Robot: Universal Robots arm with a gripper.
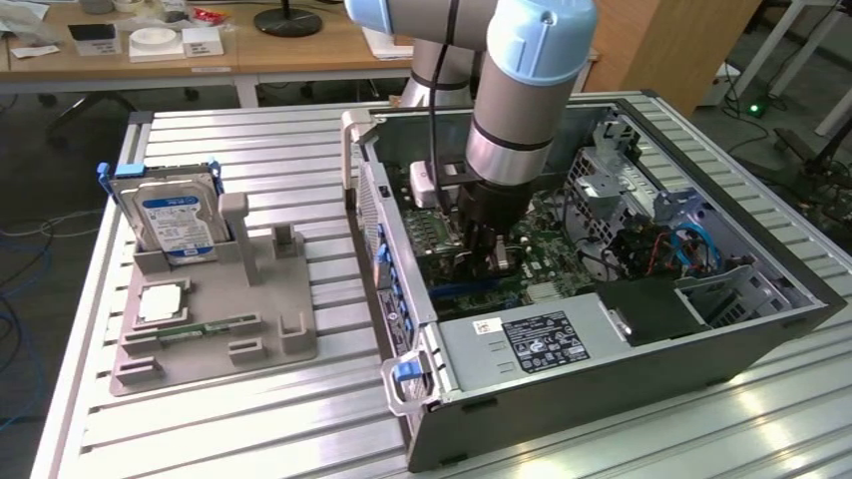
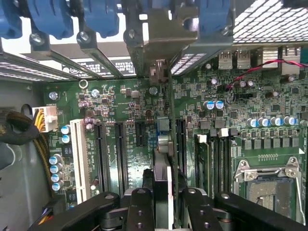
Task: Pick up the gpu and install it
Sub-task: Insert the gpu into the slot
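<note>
Ribbed aluminium tabletop (image 1: 266, 419) carries an open computer case (image 1: 745, 329) lying on its side, so the motherboard (image 2: 120, 96) faces up and a card can go straight down into it. The gpu (image 2: 163, 183) stands on edge between the gripper (image 2: 163, 204) fingers (image 2: 139, 207), pinched across its thin faces — a hold that keeps its bottom edge free for a slot. In the wrist view it is a dark, flat card seen edge-on with a silvery bracket end (image 2: 166, 36) near the case's rear openings, hanging over the long black expansion slots (image 2: 120, 154); whether it touches one I cannot tell. Beside the case, a grey fixture tray (image 1: 213, 319) holds a silver hard drive (image 1: 171, 222) upright — well apart from the work.
</note>
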